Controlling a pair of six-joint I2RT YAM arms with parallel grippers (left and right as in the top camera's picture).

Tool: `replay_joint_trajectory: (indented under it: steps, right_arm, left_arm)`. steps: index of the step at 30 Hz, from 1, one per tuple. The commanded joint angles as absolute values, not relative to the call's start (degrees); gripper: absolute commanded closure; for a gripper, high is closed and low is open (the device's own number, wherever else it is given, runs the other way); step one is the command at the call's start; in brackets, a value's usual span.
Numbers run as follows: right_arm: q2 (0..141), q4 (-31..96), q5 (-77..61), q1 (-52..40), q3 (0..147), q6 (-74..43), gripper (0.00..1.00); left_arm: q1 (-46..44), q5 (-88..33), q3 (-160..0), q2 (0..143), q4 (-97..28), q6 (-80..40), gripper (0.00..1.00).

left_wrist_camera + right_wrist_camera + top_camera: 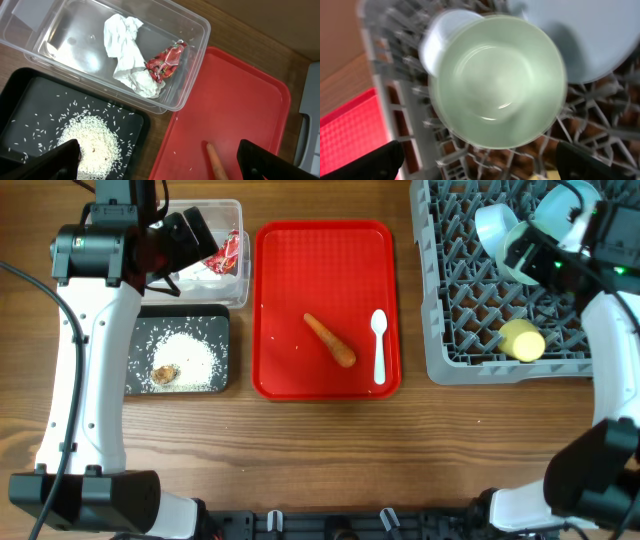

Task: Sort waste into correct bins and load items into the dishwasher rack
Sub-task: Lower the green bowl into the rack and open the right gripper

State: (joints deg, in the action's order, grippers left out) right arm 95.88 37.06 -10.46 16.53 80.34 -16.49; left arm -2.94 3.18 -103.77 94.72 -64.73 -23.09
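Between the right claw's (480, 167) dark fingers, spread wide, nothing was gripped. Directly beneath it a pale green round bowl (495, 82) sat in the large grey plastic peg rack (417, 147), touching a light blue bowl (442, 37) beyond, with a large light blue round plate (587, 35) alongside. View was blurred. Risk, as judged: an unseated bowl could slide off the pegs, or a finger could clip its rim. Also open and empty was the left claw (160, 167); an orange carrot (216, 162) lay off to one side.

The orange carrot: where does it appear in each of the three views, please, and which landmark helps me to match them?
Overhead: the orange carrot lies slantwise near the middle of the red tray, left of the white spoon.
Left wrist: only one end shows at the bottom edge, on the tray.
Right wrist: not in it.
Shared landmark: the red tray, seen in all three views; lower left in the right wrist view.
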Motion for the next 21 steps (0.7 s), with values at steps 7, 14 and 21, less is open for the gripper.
replay_joint_trajectory:
  steps: [7, 14, 21]
  right_arm:
    - [107.9, 37.5, -10.9, 18.5, 80.1, -22.9, 0.48]
    - [109.7, 34.3, -9.8, 18.5, 80.1, -23.1, 0.67]
    - [108.3, 33.3, -9.8, 18.5, 80.2, -20.0, 0.96]
  left_arm:
    - [-2.8, 3.5, -103.8, 95.0, -64.8, -23.6, 0.0]
    - [-2.8, 3.5, -103.8, 95.0, -64.8, -23.6, 0.0]
    - [-2.8, 3.5, -103.8, 95.1, -64.8, -23.6, 0.0]
